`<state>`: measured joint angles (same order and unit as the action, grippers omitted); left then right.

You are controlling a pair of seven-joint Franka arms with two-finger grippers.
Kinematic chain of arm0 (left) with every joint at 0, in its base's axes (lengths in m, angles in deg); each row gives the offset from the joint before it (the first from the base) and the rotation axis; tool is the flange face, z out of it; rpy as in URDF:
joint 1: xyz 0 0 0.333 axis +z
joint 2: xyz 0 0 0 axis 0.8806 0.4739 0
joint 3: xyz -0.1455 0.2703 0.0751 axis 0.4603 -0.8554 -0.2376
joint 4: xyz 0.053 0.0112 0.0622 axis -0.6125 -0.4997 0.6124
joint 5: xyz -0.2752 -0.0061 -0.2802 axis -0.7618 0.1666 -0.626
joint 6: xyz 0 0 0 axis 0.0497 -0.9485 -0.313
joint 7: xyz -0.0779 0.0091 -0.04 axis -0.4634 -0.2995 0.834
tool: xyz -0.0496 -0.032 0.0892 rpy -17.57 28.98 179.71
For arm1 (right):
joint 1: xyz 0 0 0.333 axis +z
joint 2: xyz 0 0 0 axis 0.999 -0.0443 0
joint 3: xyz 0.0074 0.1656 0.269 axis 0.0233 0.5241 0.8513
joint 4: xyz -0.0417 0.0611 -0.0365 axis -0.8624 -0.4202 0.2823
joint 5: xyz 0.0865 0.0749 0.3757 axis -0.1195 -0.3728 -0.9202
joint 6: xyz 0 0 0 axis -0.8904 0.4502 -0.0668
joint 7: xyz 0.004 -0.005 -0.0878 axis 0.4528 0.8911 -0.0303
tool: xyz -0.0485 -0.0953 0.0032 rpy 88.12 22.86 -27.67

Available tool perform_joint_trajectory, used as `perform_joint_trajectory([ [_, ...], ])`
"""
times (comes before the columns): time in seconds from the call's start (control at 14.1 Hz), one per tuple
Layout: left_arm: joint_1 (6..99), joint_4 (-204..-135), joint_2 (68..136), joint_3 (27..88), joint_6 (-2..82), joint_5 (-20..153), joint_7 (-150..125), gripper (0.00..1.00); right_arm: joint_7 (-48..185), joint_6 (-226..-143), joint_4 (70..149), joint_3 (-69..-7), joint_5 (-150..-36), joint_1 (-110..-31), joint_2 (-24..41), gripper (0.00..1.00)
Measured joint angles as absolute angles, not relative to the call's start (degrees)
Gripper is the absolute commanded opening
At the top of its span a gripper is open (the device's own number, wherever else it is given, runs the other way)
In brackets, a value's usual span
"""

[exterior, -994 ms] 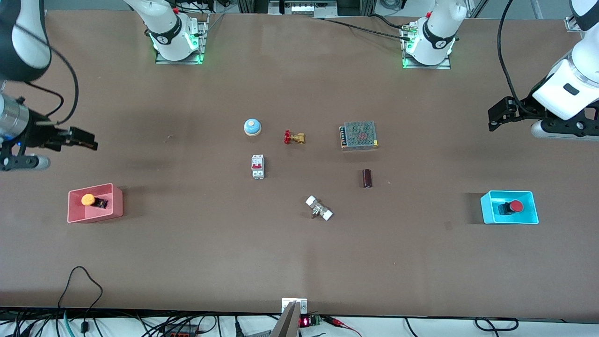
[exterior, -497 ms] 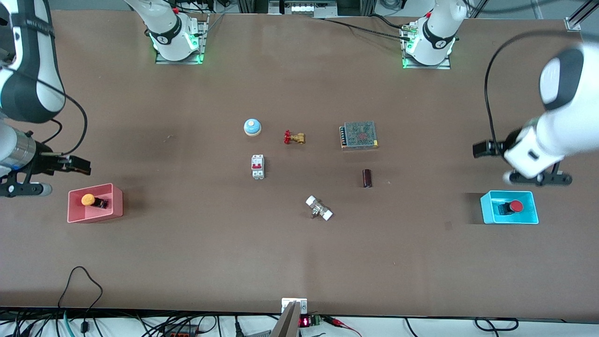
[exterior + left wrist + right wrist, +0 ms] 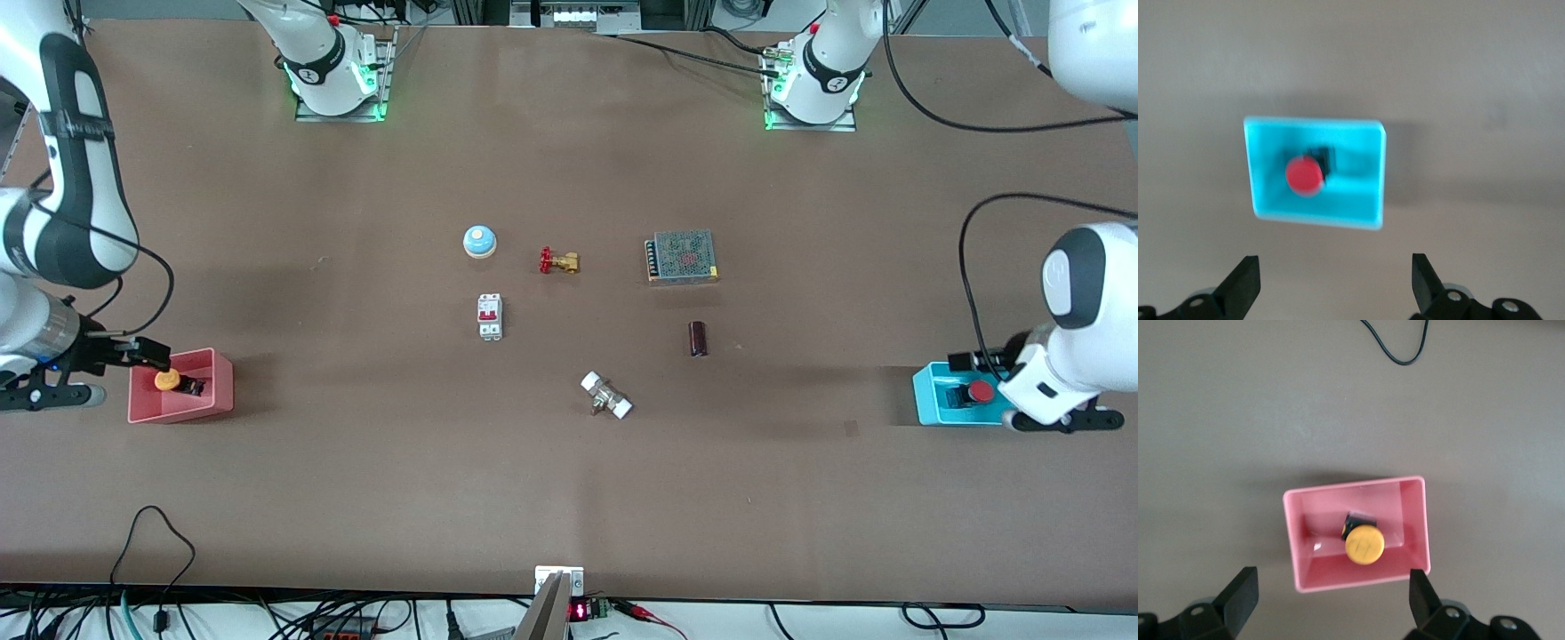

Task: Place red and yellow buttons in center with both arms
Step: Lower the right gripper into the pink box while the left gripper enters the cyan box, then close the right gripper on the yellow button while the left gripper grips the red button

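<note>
The yellow button (image 3: 166,380) lies in the pink bin (image 3: 213,396) at the right arm's end of the table. My right gripper (image 3: 149,354) hangs open over that bin's rim. In the right wrist view the yellow button (image 3: 1363,544) shows in the pink bin (image 3: 1421,520) ahead of the open gripper (image 3: 1331,603). The red button (image 3: 981,390) lies in the cyan bin (image 3: 929,400) at the left arm's end. My left gripper (image 3: 966,361) hangs open over it. The left wrist view shows the red button (image 3: 1304,176), the cyan bin (image 3: 1380,173) and the open gripper (image 3: 1336,287).
Around the bare table centre (image 3: 587,329) lie a blue bell (image 3: 479,240), a red-handled brass valve (image 3: 558,261), a mesh power supply (image 3: 682,256), a white breaker (image 3: 490,316), a dark cylinder (image 3: 698,339) and a white fitting (image 3: 606,396). A black cable (image 3: 151,533) loops at the near edge.
Both arms have swung toward the front camera and lowered: the right gripper has come over the pink bin, the left gripper over the cyan bin. Both buttons lie unmoved.
</note>
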<state>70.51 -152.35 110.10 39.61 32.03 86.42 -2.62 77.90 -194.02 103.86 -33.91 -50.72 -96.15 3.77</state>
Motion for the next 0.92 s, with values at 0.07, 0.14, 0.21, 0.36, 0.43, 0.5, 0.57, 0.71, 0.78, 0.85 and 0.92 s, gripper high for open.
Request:
perform_joint_trajectory([
  [0.07, 71.37, -152.29, 111.44, 39.6, 34.8, 86.42, -0.7, 1.0, 79.83, -195.48, 104.01, -33.91, -50.72, -96.49, 3.0, 1.0],
  [0.14, 72.09, -152.27, 112.68, 39.6, 36.91, 86.42, 0.54, 1.0, 81.29, -196.73, 104.18, -33.87, -50.72, -96.79, 2.46, 1.0],
  [0.21, 72.62, -152.26, 113.82, 39.61, 38.54, 86.42, 1.29, 1.0, 82.07, -197.86, 104.38, -33.79, -50.72, -97.16, 2.01, 1.0],
  [0.36, 72.98, -152.27, 115.87, 39.65, 40.83, 86.41, 1.81, 1.0, 82.81, -200.43, 105.22, -33.65, -50.72, -97.95, 1.25, 1.0],
  [0.43, 73.0, -152.33, 116.7, 39.67, 41.71, 86.41, 2.3, 1.0, 83.26, -201.93, 105.85, -33.58, -50.72, -98.28, 0.82, 1.0],
  [0.5, 73.11, -152.44, 117.49, 39.68, 42.48, 86.41, 2.65, 1.0, 83.59, -203.51, 106.58, -33.54, -50.72, -98.54, 0.41, 1.0],
  [0.57, 73.41, -152.62, 118.1, 39.68, 43.37, 86.41, 2.88, 1.0, 83.72, -205.1, 107.39, -33.53, -50.72, -98.75, 0.07, 1.0],
  [0.71, 74.32, -153.46, 118.76, 39.69, 44.62, 85.81, 3.28, 1.0, 83.85, -208.06, 108.83, -33.52, -50.72, -99.08, -0.62, 1.0],
  [0.78, 74.73, -153.85, 118.85, 39.75, 44.85, 84.19, 3.38, 1.0, 83.96, -208.92, 109.28, -33.5, -50.72, -99.15, -0.93, 1.0],
  [0.85, 75.07, -154.11, 118.93, 39.77, 44.93, 82.42, 3.52, 1.0, 84.26, -209.39, 109.56, -33.46, -50.72, -99.18, -1.2, 1.0],
  [0.92, 75.37, -154.28, 119.05, 39.77, 44.94, 81.47, 3.59, 1.0, 84.5, -209.71, 109.69, -33.42, -50.72, -99.22, -1.46, 1.0],
])
